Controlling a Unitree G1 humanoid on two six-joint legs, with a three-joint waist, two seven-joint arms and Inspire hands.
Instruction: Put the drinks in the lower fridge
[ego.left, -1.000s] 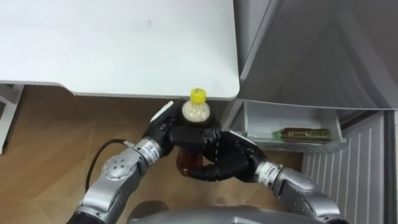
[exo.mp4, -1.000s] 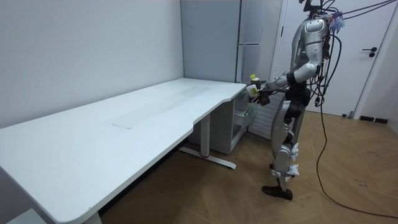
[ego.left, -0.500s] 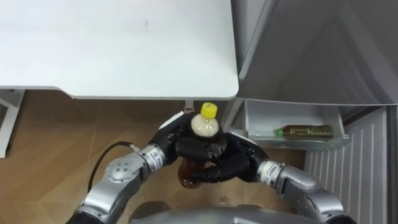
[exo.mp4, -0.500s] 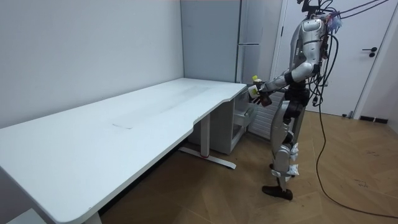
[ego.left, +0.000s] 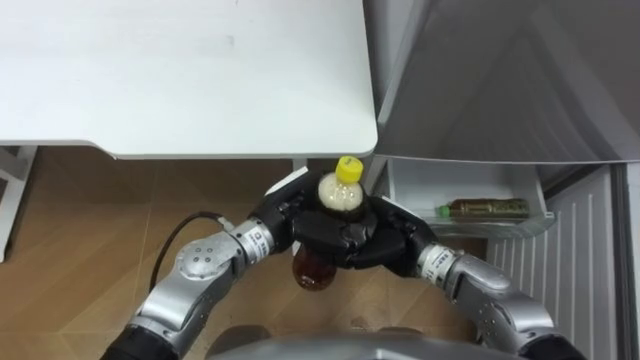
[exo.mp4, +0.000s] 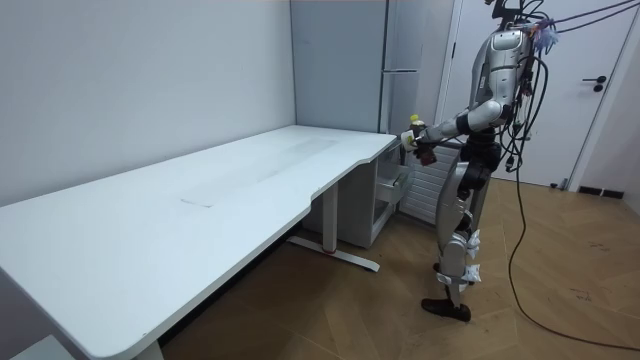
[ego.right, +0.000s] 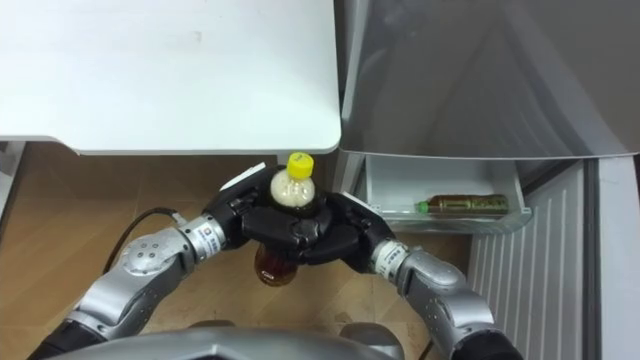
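Bench (ego.left: 200, 80) spans nine to twelve o'clock, with one grey fridge (ego.left: 480, 90) at two. At three, its white bin (ego.left: 400, 190) holds one green-capped bottle (ego.left: 483, 208) lying flat, its label unreadable. One yellow-capped bottle (ego.left: 338, 195), seemingly brown tea, stands upright at centre, with the left robot hand (ego.left: 285, 215) and right robot hand (ego.left: 390, 235) both clamped round it.

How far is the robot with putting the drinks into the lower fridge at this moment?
Done: one dark bottle with a green cap already lies in the open white fridge drawer. In hand: a yellow-capped clear bottle of brown drink, clasped by the left robot hand and right robot hand, outside the drawer. Left: placing it inside.
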